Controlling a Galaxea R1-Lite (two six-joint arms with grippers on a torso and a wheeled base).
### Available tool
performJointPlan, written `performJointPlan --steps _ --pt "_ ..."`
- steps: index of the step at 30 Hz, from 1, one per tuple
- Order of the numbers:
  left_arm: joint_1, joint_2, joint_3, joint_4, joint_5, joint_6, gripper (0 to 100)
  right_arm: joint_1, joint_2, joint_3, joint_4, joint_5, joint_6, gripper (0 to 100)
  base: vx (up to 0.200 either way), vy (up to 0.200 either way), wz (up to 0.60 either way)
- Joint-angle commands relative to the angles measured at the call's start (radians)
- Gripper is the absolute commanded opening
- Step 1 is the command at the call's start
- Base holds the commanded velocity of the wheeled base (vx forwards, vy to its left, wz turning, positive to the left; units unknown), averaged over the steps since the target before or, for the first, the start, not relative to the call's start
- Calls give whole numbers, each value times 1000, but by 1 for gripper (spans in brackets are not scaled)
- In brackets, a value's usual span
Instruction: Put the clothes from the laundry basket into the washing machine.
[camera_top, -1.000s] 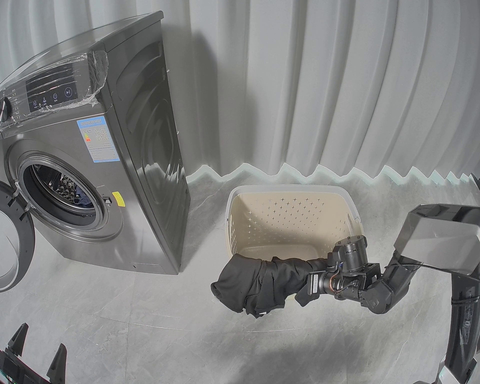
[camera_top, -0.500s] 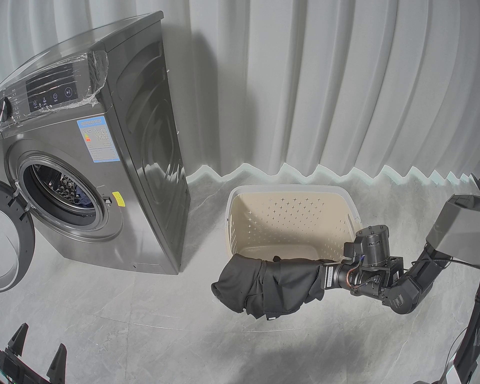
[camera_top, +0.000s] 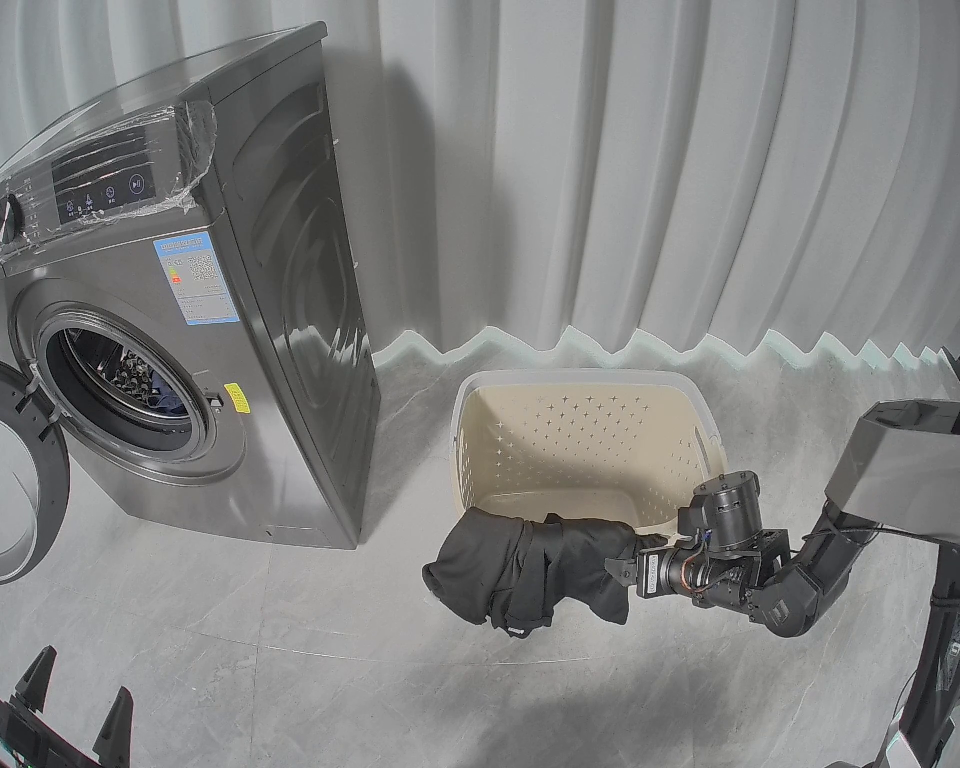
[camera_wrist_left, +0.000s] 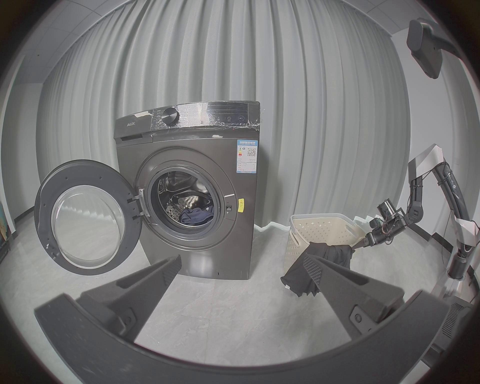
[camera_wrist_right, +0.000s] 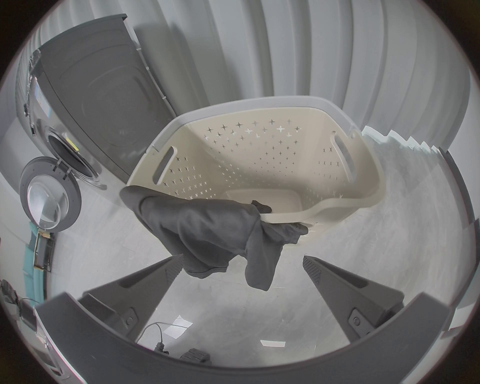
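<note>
Left gripper (camera_wrist_left: 240, 260): jaws are spread wide, nothing is held; it is kept low, well apart.
Right gripper (camera_wrist_right: 241, 259): jaws are opened wide near the garment; nothing is gripped.
Dark grey cloth garment (camera_top: 520, 575): is draped over the near rim of the cream perforated plastic laundry basket (camera_top: 585, 380), so a fold is offered.
Grey front-loading washing machine (camera_top: 290, 250): its round door (camera_top: 25, 480) is left open for loading.

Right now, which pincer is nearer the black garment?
Right. The right pincer sits at the black garment's end by the laundry basket rim; the left pincer is far off, near the robot on the washing machine's side.
</note>
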Motion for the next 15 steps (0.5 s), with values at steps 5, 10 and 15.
performJointPlan --steps 5,10,15 --pt "0 -16 16 0 0 -1 100 -55 160 -126 5 1 -11 100 0 0 0" --pt "0 -16 16 0 0 -1 100 -59 201 -192 37 5 -14 100 0 0 0" --pt "0 -16 16 0 1 -2 100 -58 224 -256 34 12 -12 0 0 0 0"
